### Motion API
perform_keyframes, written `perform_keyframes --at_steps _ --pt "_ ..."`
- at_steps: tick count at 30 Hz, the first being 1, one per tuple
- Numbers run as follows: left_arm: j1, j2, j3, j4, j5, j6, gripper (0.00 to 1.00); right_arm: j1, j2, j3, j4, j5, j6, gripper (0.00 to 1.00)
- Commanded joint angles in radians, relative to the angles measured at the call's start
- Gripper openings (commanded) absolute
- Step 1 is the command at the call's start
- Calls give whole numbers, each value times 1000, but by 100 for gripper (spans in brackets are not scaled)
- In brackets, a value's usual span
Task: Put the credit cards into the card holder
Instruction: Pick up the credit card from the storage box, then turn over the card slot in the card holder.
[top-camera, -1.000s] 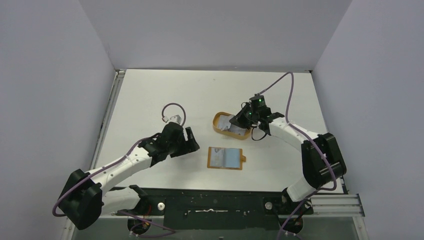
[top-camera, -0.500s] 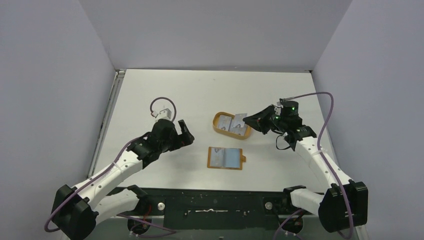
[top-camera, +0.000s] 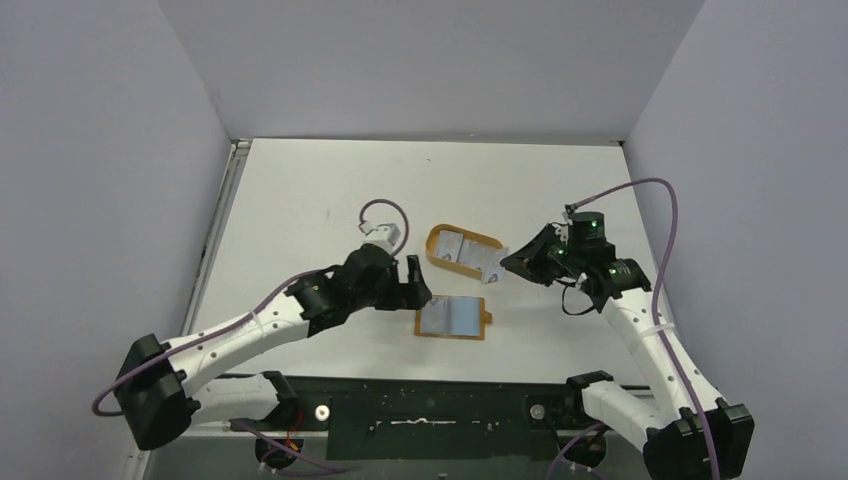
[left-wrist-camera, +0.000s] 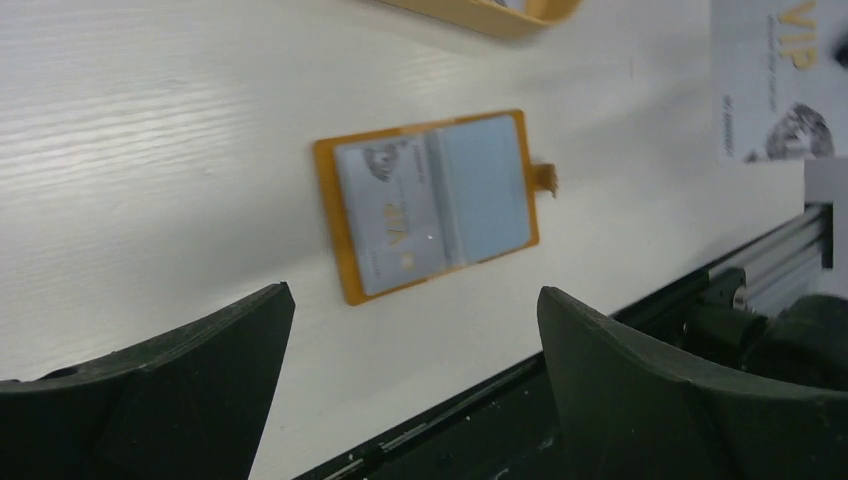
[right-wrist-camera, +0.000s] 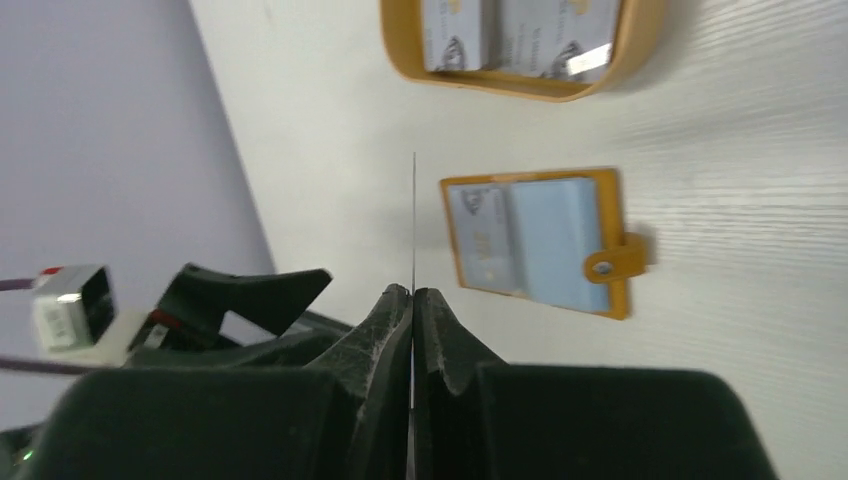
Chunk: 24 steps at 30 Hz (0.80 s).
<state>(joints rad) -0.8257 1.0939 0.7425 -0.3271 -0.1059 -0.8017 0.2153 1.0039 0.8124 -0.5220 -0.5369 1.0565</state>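
- The left gripper (top-camera: 418, 284) was wide open and held nothing. It hung just beside the left edge of the card holder (top-camera: 452, 317). If it came down crooked, it could push the holder away.
- The right gripper (top-camera: 506, 265) was shut tight on one card (top-camera: 489, 262), pinched by its edge, up beside the right end of the orange tray (top-camera: 437, 236). The card was thin and smooth, so it could slip or tip on the way to the holder.
- The holder lay open and flat near the front of the table (top-camera: 330, 190). It was tan-orange, with a silvery card in its left half and pale blue in its right half.
- More cards (top-camera: 458, 247) lay in the tray just behind it.
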Motion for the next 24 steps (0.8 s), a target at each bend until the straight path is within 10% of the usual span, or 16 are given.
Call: perform_keyframes --at_steps 1,24 --pt "-172 166 219 -68 -88 94 91 17 -75 109 -300 262 -364 0" --pt "-245 810 652 -253 -194 253 73 70 -253 -154 -249 251 -421 0"
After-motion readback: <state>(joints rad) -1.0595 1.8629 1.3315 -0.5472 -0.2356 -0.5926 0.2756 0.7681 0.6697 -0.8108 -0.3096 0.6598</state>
